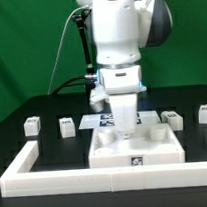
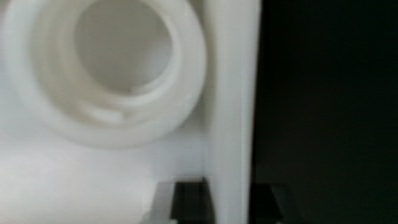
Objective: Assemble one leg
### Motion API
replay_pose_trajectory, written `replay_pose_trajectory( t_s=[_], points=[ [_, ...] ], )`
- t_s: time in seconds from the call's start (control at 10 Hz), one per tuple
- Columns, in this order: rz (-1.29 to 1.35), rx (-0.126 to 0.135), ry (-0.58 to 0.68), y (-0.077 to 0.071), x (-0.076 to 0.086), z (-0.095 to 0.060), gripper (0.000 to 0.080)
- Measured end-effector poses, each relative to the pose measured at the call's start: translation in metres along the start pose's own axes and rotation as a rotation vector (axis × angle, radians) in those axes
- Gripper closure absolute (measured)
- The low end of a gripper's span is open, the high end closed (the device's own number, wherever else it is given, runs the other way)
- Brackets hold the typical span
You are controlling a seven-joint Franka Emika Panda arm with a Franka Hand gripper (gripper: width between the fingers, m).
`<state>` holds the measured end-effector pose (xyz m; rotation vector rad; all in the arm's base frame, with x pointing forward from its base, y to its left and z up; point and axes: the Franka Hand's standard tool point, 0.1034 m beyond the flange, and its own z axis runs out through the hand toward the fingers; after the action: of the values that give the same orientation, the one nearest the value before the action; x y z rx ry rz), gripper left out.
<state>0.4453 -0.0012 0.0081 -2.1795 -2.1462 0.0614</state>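
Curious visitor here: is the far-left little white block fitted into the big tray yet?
Out. The leg sits alone on the black table, clearly apart from the tray.

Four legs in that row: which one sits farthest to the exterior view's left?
The end leg, outside the second leg. The third leg and fourth leg lie past the claw, on the exterior view's right.

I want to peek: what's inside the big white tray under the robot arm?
Only the gripper dips into the tray. Its fingertips and the tray floor beneath are visible.
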Motion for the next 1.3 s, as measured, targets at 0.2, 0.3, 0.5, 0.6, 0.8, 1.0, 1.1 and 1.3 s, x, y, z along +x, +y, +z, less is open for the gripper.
replay_pose_trajectory(
  t_s=[0.2, 0.3, 0.5, 0.6, 0.8, 1.0, 1.1, 1.3],
  points=[
    [-0.007, -0.006, 0.013, 0.002, 0.024, 0.001, 0.0729],
    [-0.026, -0.012, 0.020, 0.003, 0.035, 0.001, 0.0729],
    [-0.047, -0.016, 0.028, 0.007, 0.048, 0.001, 0.0729],
    [-0.048, -0.020, 0.030, 0.010, 0.049, 0.001, 0.0729],
    [-0.049, -0.031, 0.034, 0.020, 0.051, 0.000, 0.0729],
    [-0.052, -0.046, 0.040, 0.040, 0.057, -0.002, 0.0729],
    [-0.029, -0.039, 0.041, 0.043, 0.058, -0.001, 0.0729],
    [-0.019, -0.023, 0.038, 0.044, 0.058, -0.001, 0.0729]
  ],
)
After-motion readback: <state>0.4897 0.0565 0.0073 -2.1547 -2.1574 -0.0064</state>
